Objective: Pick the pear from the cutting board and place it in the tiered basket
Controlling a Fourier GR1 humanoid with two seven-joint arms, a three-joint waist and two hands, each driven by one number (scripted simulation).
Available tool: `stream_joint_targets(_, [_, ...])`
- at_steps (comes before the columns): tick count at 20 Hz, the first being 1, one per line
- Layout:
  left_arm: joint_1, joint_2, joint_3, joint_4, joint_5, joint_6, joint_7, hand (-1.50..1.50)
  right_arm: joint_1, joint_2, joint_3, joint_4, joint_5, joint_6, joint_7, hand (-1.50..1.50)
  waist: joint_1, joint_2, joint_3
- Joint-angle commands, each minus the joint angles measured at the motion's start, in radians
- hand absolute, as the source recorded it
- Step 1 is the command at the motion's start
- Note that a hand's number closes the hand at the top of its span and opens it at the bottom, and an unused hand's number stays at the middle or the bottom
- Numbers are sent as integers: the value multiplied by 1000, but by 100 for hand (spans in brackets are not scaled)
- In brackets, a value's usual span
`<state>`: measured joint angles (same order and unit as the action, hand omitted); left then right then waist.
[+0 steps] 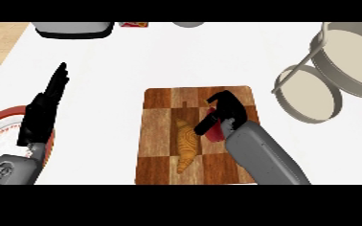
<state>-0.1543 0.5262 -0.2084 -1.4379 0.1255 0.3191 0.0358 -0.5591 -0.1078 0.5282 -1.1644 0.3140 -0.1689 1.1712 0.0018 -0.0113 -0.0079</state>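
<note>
Right hand: the right hand hangs over the right half of the cutting board, fingers and thumb curled down round the pear; its grey forearm runs in from the lower edge, crossing the board's right corner.

Pear: red, mostly hidden under the black palm, only a patch showing between thumb and wrist; it sits over the board, just to the right of the croissant; whether it rests on the wood or is raised off it cannot be told.

Left hand: the left hand rests at the left edge, fingers straight and pointing up, grasping nothing; it is well apart from the board.

Cutting board: chequered wood, lying flat in the middle of the white counter; the croissant lies lengthwise near its centre.

Tiered basket: the tiered basket stands at the right edge, two round pale tiers on a grey frame, well apart from the pear.

Left margin: a red-rimmed plate shows partly behind the left forearm.

Far edge: a grey and black appliance sits at the top left.
</note>
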Motion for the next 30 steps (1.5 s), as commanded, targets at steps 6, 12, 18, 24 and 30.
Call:
stream_joint_targets(6, [16,-24,21,-10,-37,-14,-6,0,-59,58,-50,67,24,61,84,150,6,10,8])
stream_joint_targets(12, [1,-49,64,39,-52,-50,-34,0,24,69,-5,-193,135,77,125,150,-6,9,7])
stream_joint_targets(18, [-15,-34,46,35,-59,-20,17,0,144,-18,402,-384,232,184,-275,150,-29,-6,8])
stream_joint_targets(24, [36,-42,53,-3,-36,-43,18,0,247,-145,322,-817,359,12,-230,150,-38,-5,9])
stream_joint_targets(30, [28,-36,60,-19,-57,-39,20,0,206,-219,220,-1141,511,76,-127,150,-29,-4,8])
